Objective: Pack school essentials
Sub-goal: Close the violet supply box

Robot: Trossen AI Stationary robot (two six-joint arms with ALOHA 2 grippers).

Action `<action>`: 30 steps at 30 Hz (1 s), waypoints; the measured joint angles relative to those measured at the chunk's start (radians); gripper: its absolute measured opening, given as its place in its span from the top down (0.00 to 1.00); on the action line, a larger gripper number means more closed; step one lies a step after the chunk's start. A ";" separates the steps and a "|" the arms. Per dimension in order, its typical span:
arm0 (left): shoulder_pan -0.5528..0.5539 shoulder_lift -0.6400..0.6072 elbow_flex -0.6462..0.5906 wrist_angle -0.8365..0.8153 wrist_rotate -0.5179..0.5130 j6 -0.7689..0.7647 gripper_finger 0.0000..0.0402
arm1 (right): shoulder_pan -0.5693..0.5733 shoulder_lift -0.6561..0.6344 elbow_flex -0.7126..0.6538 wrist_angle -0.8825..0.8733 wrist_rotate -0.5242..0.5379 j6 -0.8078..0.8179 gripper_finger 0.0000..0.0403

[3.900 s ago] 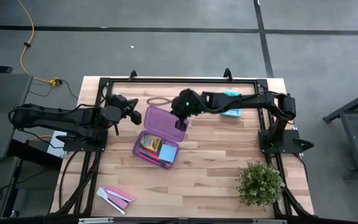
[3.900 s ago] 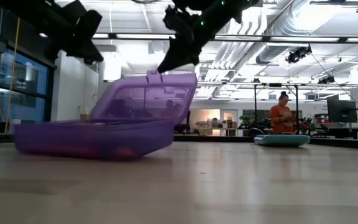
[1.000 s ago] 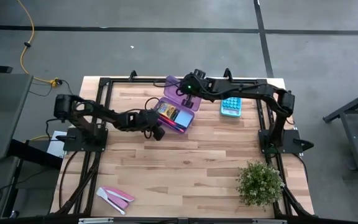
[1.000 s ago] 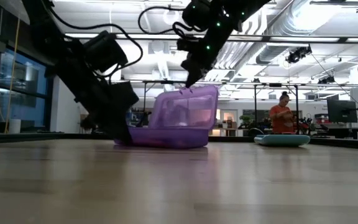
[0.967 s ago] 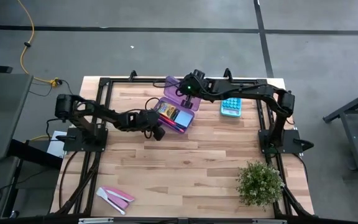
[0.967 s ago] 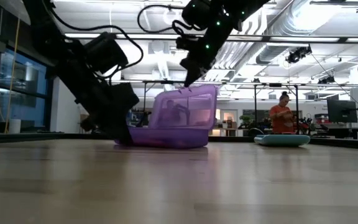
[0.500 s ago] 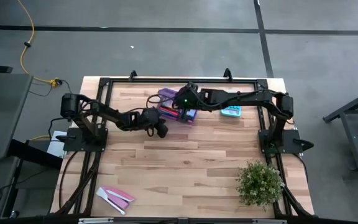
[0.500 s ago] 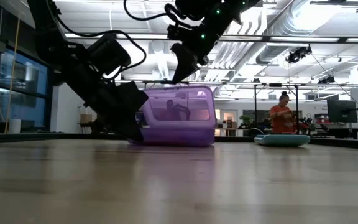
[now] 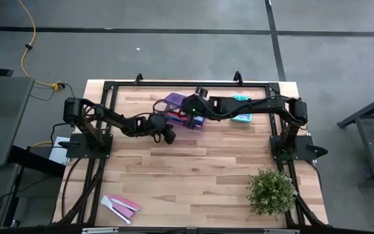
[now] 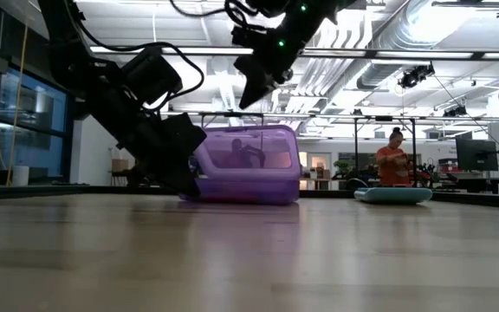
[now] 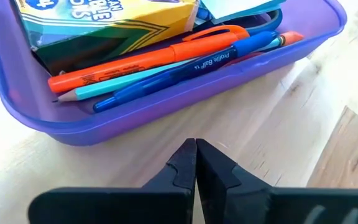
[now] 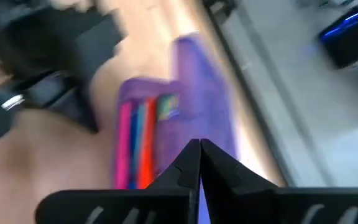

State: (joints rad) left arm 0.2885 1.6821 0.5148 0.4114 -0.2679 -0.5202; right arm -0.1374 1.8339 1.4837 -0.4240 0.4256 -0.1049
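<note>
My wooden table (image 9: 193, 169) stands on a gray floor (image 9: 174, 52) with dark lines. A yellow cable (image 9: 28, 45) lies there. Far off, a person (image 10: 394, 160) stands under bright ceiling lights (image 10: 353, 26). Big windows (image 10: 20, 113) are at the side.

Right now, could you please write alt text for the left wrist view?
A purple case on a wooden table holds an orange pen, a blue pen and a crayon box. The shut left pincer sits just outside its wall.

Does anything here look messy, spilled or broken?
Nothing stands out. The pens and crayon box lie inside the purple case, which sits flat on the table. Nothing looks spilled or broken.
</note>
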 joint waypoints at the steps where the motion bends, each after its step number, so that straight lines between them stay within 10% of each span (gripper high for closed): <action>1: 0.000 0.000 0.000 0.000 0.002 0.000 1.00 | -0.001 -0.002 0.000 0.022 0.025 -0.002 0.99; 21: 0.015 -0.071 0.000 -0.107 0.168 0.047 1.00 | -0.135 0.145 -0.003 0.048 -0.235 0.135 1.00; 30: -0.037 -0.371 -0.001 -0.418 -0.004 0.071 1.00 | -0.075 0.165 -0.003 0.054 -0.285 0.153 1.00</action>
State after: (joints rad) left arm 0.2514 1.3110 0.5140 -0.0066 -0.2719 -0.4488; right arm -0.2124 1.9984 1.4807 -0.3701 0.1410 0.0486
